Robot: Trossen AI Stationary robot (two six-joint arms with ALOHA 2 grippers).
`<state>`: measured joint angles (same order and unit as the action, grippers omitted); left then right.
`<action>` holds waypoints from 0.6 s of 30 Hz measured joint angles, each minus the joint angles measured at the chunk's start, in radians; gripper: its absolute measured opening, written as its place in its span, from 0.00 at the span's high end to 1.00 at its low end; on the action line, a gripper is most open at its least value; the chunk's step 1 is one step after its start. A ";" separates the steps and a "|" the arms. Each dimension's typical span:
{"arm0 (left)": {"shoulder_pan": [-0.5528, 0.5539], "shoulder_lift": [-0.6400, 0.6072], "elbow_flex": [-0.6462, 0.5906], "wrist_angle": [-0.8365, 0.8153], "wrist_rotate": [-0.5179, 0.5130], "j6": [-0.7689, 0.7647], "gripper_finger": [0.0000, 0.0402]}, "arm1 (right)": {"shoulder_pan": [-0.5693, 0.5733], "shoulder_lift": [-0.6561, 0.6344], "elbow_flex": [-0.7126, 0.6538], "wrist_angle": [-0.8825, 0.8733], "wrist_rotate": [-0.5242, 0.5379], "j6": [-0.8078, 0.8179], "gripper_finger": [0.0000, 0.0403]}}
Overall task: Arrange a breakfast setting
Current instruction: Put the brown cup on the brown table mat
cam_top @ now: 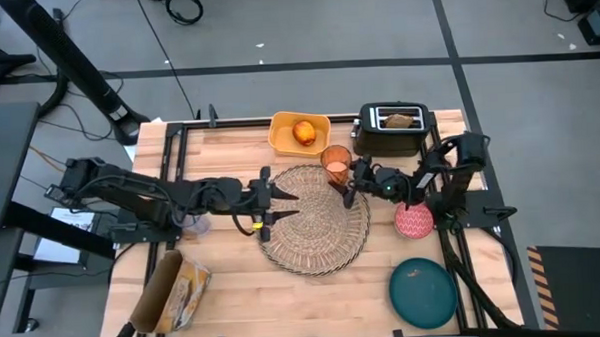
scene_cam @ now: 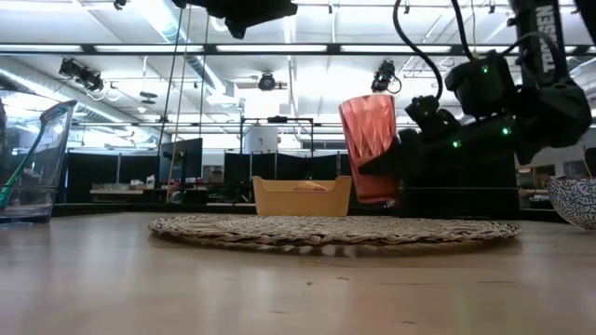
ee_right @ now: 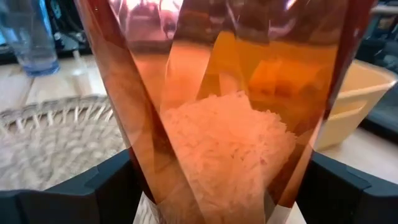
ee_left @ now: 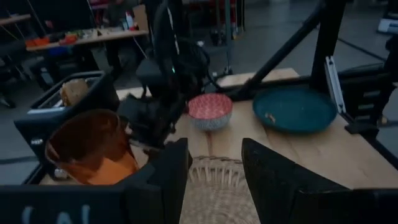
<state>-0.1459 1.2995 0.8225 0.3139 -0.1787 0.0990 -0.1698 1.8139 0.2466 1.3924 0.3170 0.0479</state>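
Observation:
The round woven placemat [cam_top: 317, 228] lies flat at the table's middle. My right gripper [cam_top: 349, 184] is shut on the translucent orange cup [scene_cam: 370, 149], just above the placemat's far right part. My left gripper [cam_top: 281, 202] is open and empty, high above the placemat's left edge. The pink bowl [cam_top: 414, 221] and the dark teal plate [cam_top: 422, 290] stand on the table to the right. The orange-red fruit [cam_top: 305, 133] lies in the yellow tray [cam_top: 281, 139]. A toast slice [cam_top: 402, 120] sticks out of the black toaster [cam_top: 371, 138]. The blue-green spoon [scene_cam: 26, 158] stands in a clear glass [scene_cam: 37, 191] at the left. My right gripper pinches the cup's two opposite side walls [ee_right: 134, 168] between its two fingers [ee_right: 106, 186]. It comes level from the table's right side, at the cup's lower half [scene_cam: 386, 181]. The cup is lifted clear of the placemat, mouth up and slightly tilted.
A bread bag [cam_top: 174, 291] lies at the near left. The toaster and the yellow tray stand along the far edge, close behind the cup. Bare wood shows in front of the placemat [cam_top: 305, 298].

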 joint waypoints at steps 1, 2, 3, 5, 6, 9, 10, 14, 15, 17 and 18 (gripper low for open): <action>0.000 0.000 -0.002 0.012 0.000 0.000 0.60 | -0.001 0.028 0.002 0.024 -0.003 0.001 0.14; 0.000 0.000 -0.003 0.017 0.000 0.002 0.60 | -0.002 0.054 0.005 0.044 -0.008 0.002 0.14; 0.000 0.000 -0.004 0.017 0.000 0.007 0.60 | -0.002 0.076 0.007 0.064 -0.008 0.004 0.14; 0.000 0.000 -0.004 0.010 0.000 0.012 0.60 | -0.002 0.118 0.012 0.111 -0.007 0.005 0.14; 0.000 0.000 -0.004 0.009 0.000 0.013 0.60 | -0.003 0.135 0.015 0.122 -0.007 0.006 0.14; 0.000 0.000 -0.004 0.007 0.000 0.013 0.60 | -0.002 0.174 0.017 0.155 -0.008 0.010 0.14; 0.000 -0.005 -0.005 0.000 0.000 0.015 0.60 | -0.003 0.180 0.018 0.161 -0.007 0.010 0.14; 0.000 -0.015 -0.004 -0.006 0.000 0.018 0.60 | -0.002 0.190 0.019 0.165 -0.008 0.012 0.13; 0.000 -0.018 -0.005 -0.017 0.000 0.020 0.60 | -0.002 0.189 0.019 0.165 -0.008 0.012 0.11; 0.002 -0.020 -0.005 -0.013 0.000 0.028 0.60 | -0.002 0.183 0.015 0.162 -0.008 0.013 0.06; 0.004 -0.022 -0.005 -0.013 0.000 0.029 0.60 | -0.002 0.177 0.010 0.160 -0.006 0.013 0.04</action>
<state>-0.1424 1.2780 0.8177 0.3005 -0.1789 0.1284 -0.1722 1.9904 0.2571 1.5523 0.3110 0.0606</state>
